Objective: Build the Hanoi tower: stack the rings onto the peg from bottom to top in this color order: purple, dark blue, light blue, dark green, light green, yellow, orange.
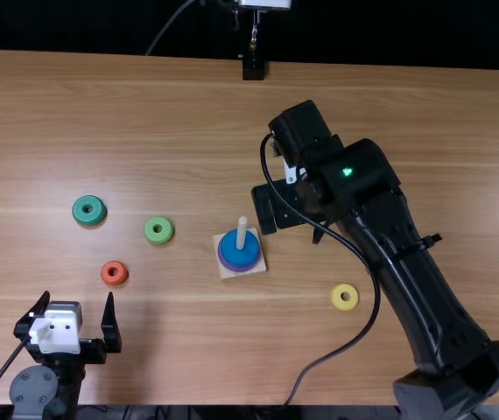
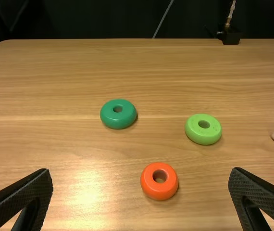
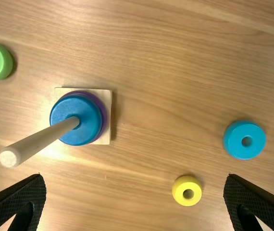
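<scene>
Top view: one pale, round-ended wooden peg, upright in a square base of light bare wood. On the peg, lowest, flat on the base: one purple ring, mostly covered. Directly above: one dark blue ring, smooth, rounded at the edge.

Rings loose on the tabletop, a surface of light brown wood with streaked grain:
- Light green ring, thick and glossy, to the left of the peg.
- Dark green ring, squat, wide, smooth; left of the peg, farther out.
- Orange ring, small, plump, round-holed; left of the peg and nearer the table's near edge.
- Yellow ring, small, smooth; right of the peg, also toward the near edge.
- Light blue ring, broad, glossy, in the right wrist view; on the yellow ring's side of the peg, well apart.

Left gripper: matte black, spread wide, empty; left of the peg, by the near edge. Finger faces finely ribbed, tapering.

Right gripper: likewise black, wide apart, nothing between; above the tabletop, just right of the peg. Same ribbed texture on both fingers.
</scene>
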Robot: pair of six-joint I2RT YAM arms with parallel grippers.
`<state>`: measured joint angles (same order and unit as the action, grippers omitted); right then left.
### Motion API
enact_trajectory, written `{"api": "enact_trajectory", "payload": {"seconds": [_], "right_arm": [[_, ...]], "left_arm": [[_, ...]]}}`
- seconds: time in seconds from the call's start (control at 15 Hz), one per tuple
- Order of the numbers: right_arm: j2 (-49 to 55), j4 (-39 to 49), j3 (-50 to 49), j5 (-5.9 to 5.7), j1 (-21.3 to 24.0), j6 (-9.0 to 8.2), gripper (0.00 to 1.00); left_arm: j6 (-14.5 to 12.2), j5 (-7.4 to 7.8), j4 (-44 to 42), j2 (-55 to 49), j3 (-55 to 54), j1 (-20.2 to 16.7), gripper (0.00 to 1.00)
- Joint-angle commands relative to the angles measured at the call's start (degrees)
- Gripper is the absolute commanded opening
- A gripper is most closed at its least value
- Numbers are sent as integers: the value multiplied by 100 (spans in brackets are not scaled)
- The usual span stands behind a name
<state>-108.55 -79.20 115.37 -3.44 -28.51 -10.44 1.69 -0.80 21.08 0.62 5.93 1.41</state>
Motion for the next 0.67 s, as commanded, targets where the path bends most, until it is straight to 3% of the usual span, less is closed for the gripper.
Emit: {"api": "enact_trajectory", "payload": {"seconds": [0.0, 0.47, 0.6], "right_arm": [[159, 25, -173, 38, 4, -22, 100], [1328, 1533, -2441, 28, 1041, -32, 100], [1389, 1512, -2898, 17, 1243, -11, 100]], "left_arm": [[-22, 80, 455, -62, -593, 8, 100], [-22, 80, 455, -62, -593, 8, 100], [-22, 80, 455, -62, -593, 8, 100]]}}
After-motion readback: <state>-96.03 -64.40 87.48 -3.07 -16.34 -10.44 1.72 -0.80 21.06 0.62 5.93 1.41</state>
